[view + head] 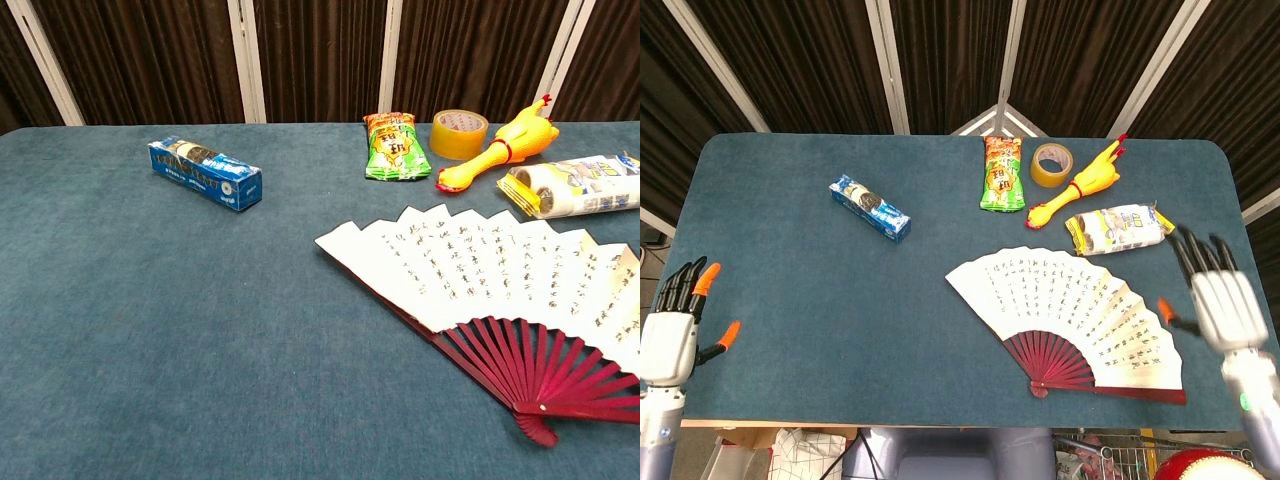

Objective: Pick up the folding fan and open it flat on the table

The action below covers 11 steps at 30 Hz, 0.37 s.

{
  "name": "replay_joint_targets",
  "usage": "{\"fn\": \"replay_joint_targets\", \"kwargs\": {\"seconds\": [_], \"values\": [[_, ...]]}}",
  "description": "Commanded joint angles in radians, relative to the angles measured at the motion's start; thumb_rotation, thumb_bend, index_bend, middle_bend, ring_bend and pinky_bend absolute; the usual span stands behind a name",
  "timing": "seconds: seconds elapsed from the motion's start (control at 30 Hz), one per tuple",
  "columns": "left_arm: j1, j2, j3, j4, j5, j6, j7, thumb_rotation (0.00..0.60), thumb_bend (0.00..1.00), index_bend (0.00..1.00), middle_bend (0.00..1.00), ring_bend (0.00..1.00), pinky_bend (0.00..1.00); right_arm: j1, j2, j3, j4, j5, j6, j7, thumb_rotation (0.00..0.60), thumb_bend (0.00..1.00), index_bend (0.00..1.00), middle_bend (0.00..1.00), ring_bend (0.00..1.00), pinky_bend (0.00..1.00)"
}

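Observation:
The folding fan (1070, 315) lies spread flat on the blue table, white paper leaf with black writing and dark red ribs meeting at a pivot near the front edge. The chest view shows the fan (500, 275) at the right, its right end cut off by the frame. My right hand (1220, 300) hovers just right of the fan, fingers spread, holding nothing and apart from the paper. My left hand (675, 325) is at the table's front left edge, far from the fan, fingers spread and empty. Neither hand shows in the chest view.
Behind the fan lie a white snack packet (1120, 227), a yellow rubber chicken (1080, 185), a roll of tape (1051, 164) and a green snack bag (1002, 173). A blue box (870, 207) sits left of centre.

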Motion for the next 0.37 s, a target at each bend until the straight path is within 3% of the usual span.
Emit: {"fn": "replay_joint_targets", "kwargs": {"seconds": [0.03,0.37], "values": [[0.043,0.070,0.023,-0.108,-0.029,0.003,0.081,0.600,0.38,0.10,0.00,0.00,0.09,-0.132,-0.131,-0.060,0.070,-0.124,0.147,-0.043,0.600,0.34,0.00,0.00,0.13,0.02],[0.043,0.083,0.000,-0.088,-0.055,-0.021,0.078,0.600,0.38,0.10,0.00,0.00,0.08,-0.197,-0.199,-0.052,0.157,-0.160,0.220,-0.117,0.600,0.34,0.00,0.00,0.13,0.02]]}}
